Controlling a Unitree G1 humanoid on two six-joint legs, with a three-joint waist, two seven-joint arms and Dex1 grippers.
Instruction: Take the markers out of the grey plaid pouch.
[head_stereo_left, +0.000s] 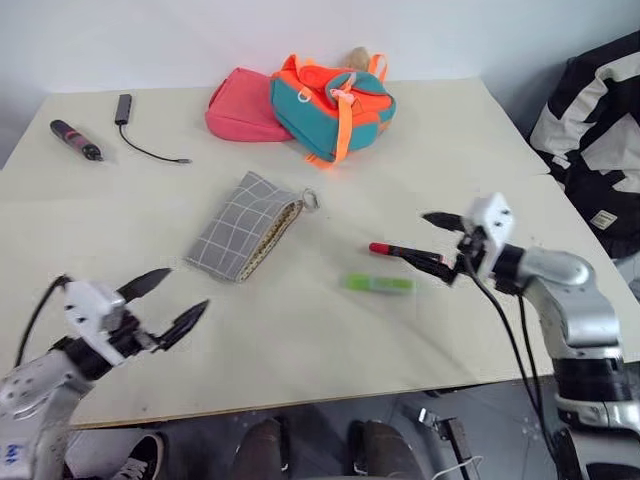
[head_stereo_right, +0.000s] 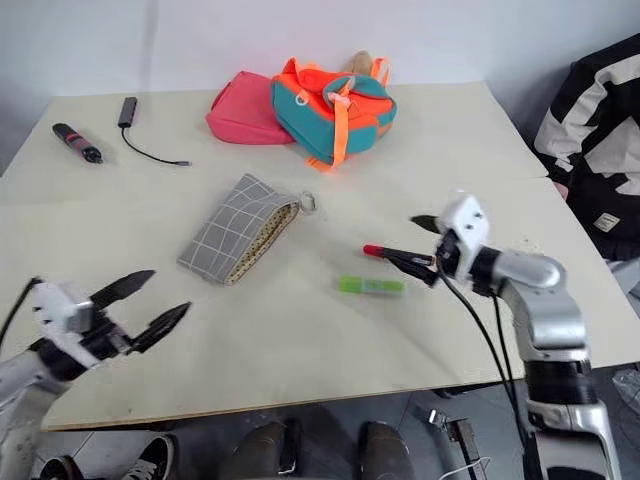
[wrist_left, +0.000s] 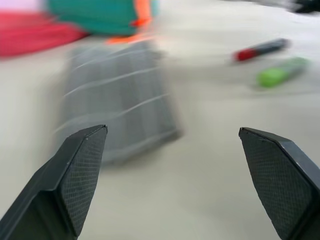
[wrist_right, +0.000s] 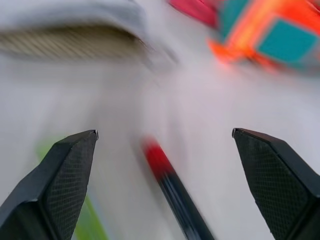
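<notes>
A pink pouch (head_stereo_left: 240, 108) touches a teal-orange backpack (head_stereo_left: 333, 103) at the table's (head_stereo_left: 300, 340) far edge (a cabled adapter (head_stereo_left: 123, 108) and black-red tool (head_stereo_left: 76, 140) lie apart).

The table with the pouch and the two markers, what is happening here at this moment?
Both markers are out of the grey pouch, which lies with its mouth open. The dark marker and the green marker lie on the table, apart from the pouch. The right gripper is open right at the dark marker. The left gripper is open and holds nothing.
</notes>
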